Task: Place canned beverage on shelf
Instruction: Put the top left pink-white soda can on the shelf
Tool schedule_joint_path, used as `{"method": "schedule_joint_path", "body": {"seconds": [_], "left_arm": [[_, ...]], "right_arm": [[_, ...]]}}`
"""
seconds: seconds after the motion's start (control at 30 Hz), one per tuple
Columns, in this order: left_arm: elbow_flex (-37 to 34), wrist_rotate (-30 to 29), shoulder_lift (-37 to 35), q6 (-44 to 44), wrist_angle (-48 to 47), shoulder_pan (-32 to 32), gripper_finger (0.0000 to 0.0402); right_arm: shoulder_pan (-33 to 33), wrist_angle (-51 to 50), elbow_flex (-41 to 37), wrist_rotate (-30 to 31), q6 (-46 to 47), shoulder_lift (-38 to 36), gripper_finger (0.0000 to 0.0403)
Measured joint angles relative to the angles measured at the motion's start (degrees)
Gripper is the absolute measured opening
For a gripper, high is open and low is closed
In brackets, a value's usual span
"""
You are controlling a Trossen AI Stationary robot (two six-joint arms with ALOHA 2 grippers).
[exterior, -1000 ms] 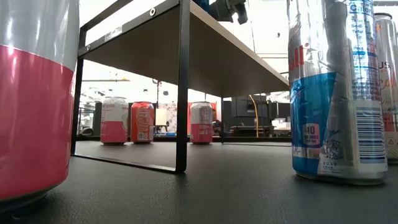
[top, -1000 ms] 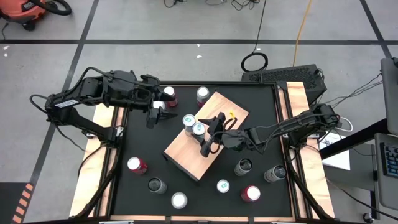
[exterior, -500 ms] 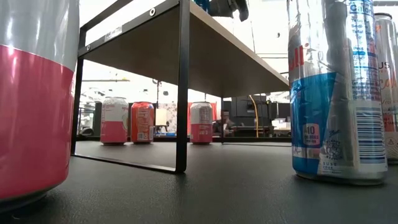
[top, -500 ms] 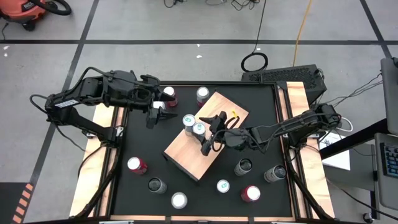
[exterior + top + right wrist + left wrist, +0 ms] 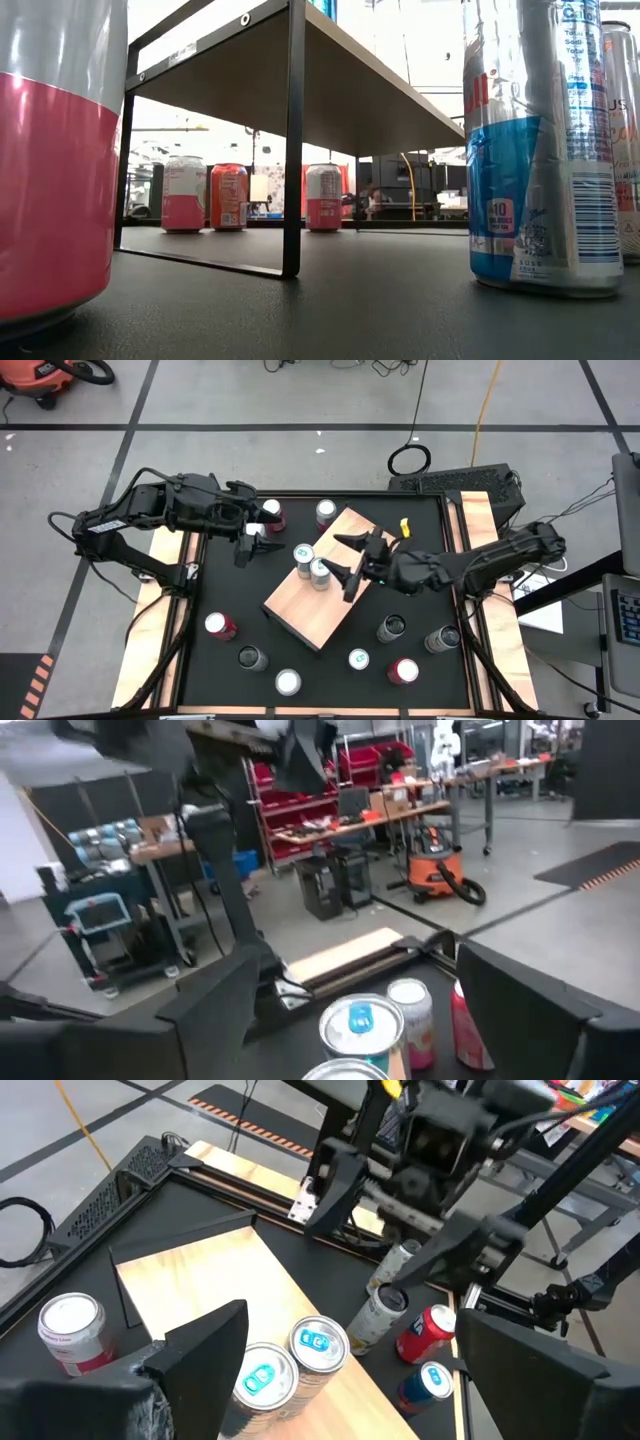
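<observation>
Jaws of the right gripper [image 5: 350,556] stand wide and empty above the light tan wooden shelf [image 5: 310,605], just beside two silver blue-topped cans [image 5: 312,561] already standing on it. Left gripper [image 5: 252,543], jaws also wide and empty, waits off to the left of the shelf. About nine other cans remain on the black table [image 5: 225,670]; their labels are hard to read.

On the tall blue and silver can [image 5: 540,150] standing on the bench in the low view, the number "10" is printed in white on a blue patch low on its side, and a barcode is seen beside it; the smaller print around it cannot be read. On the other cans little lettering can be made out
</observation>
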Motion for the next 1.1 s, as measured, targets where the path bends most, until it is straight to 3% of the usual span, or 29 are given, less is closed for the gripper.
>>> {"method": "schedule_joint_path", "body": {"seconds": [0.43,0.67,0.83,1.1], "left_arm": [[0.0,-0.1,0.0,0.0,-2.9,0.0,0.0358],[0.0,-5.8,0.0,-0.1,-8.6,0.0,0.0358],[0.0,-8.1,0.0,-3.3,-10.9,0.0,0.0358],[0.0,-11.2,0.9,-18.9,-14.0,0.0,0.0358]], "right_arm": [[3.2,-5.0,0.0,0.0,-0.2,-11.3,0.0314],[4.4,-14.0,0.0,-0.2,1.5,-18.7,0.0312],[4.4,-20.9,0.0,-5.4,5.6,-23.6,0.0312],[4.4,-30.1,0.0,-15.4,10.8,-28.2,0.0312]]}}
